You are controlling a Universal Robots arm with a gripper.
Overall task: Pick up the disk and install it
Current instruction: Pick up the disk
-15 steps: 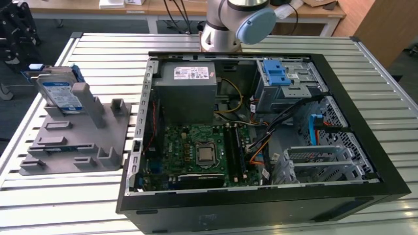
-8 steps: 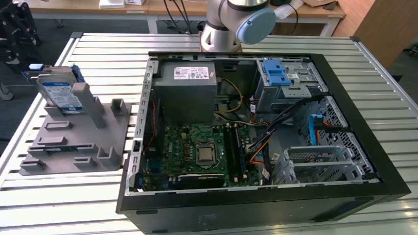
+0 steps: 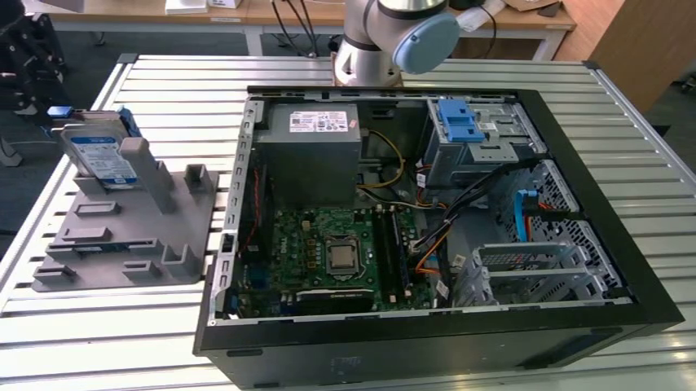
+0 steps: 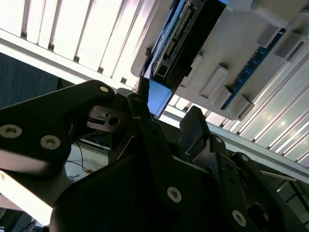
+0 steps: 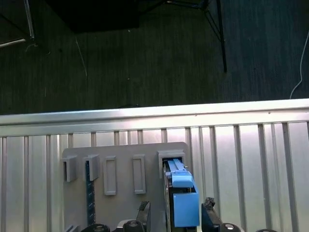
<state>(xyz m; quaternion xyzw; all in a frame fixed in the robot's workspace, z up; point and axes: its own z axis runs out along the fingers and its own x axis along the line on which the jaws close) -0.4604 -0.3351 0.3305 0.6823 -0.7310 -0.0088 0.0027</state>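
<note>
Standing on edge in the grey holder [image 3: 109,244] at the exterior view's left of the tabletop [image 3: 435,69], the disk [image 5: 185,208] lies just ahead of the open, empty jaws; its thin edge runs lengthwise between them.

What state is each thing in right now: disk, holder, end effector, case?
disk: standing on edge in the holder, not gripped.
holder: flat on the table, carrying the disk at one end.
end effector: open, clear of the disk, which appears between its fingers in the first wrist view.
computer case: lying on its side, side panel off, inside exposed.
</note>
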